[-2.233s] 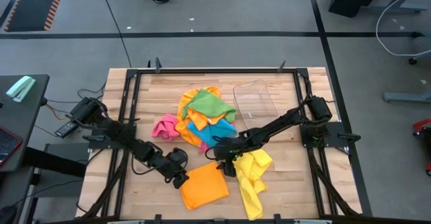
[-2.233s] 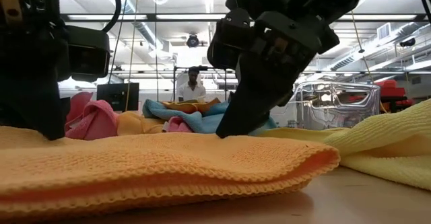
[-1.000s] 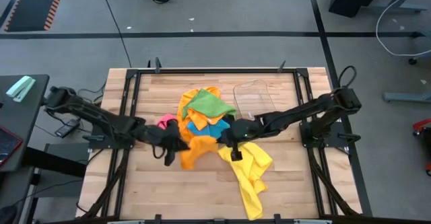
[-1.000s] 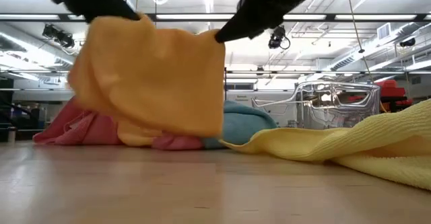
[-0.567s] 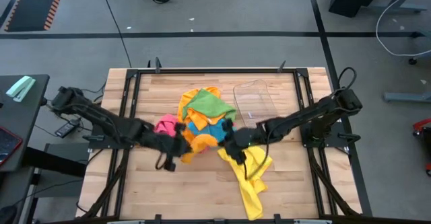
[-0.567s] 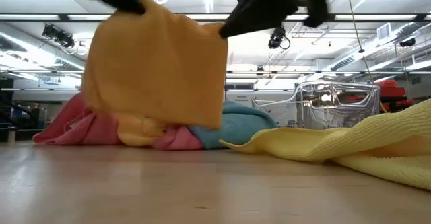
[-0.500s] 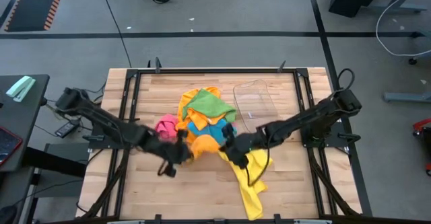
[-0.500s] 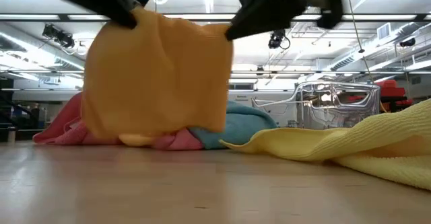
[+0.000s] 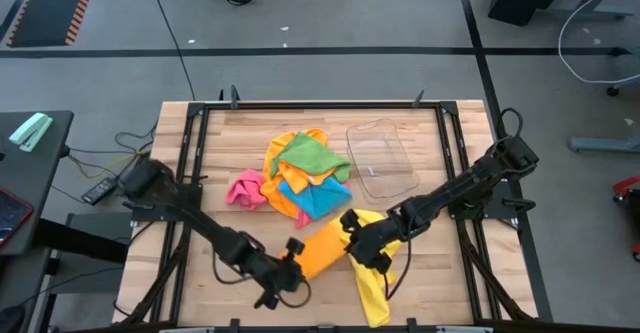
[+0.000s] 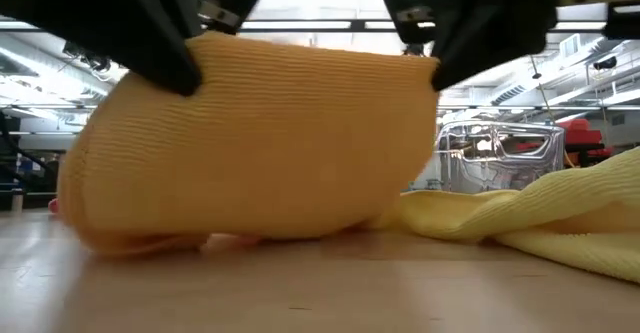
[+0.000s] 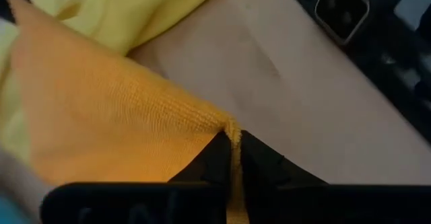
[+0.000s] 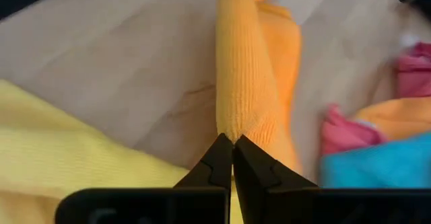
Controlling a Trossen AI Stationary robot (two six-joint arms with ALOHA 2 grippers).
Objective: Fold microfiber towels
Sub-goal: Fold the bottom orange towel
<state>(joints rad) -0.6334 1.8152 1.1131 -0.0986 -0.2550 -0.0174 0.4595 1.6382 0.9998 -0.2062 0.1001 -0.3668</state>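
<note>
An orange towel (image 9: 322,249) hangs between my two grippers over the near middle of the table. Its lower part (image 10: 140,235) rests on the wood. My left gripper (image 9: 291,249) is shut on the towel's left upper corner, and my right gripper (image 9: 352,236) is shut on its right upper corner. A yellow towel (image 9: 376,273) lies crumpled on the table by my right gripper. More towels in green, blue, orange and pink lie in a pile (image 9: 303,173) farther back. My left gripper pinches the orange towel's upper corner (image 11: 231,124) between its two fingers. The towel hangs below the fingers, with its lower part on the table. My right gripper pinches the other upper corner (image 12: 232,131), at a rounded fold, between its two fingers. The top edge (image 10: 310,48) runs nearly straight between the two grippers.
A clear plastic tray (image 9: 382,158) stands at the back right of the pile. A pink towel (image 9: 243,189) lies at the pile's left. Bare wood shows at the near left (image 9: 215,298). Black frame rails run along the table's sides.
Both grippers have gone down and toward the table's near edge, still shut on the orange towel. The towel hung clear in front of the pile. It has come nearer and lower, and its lower part now lies bulged on the wood.
</note>
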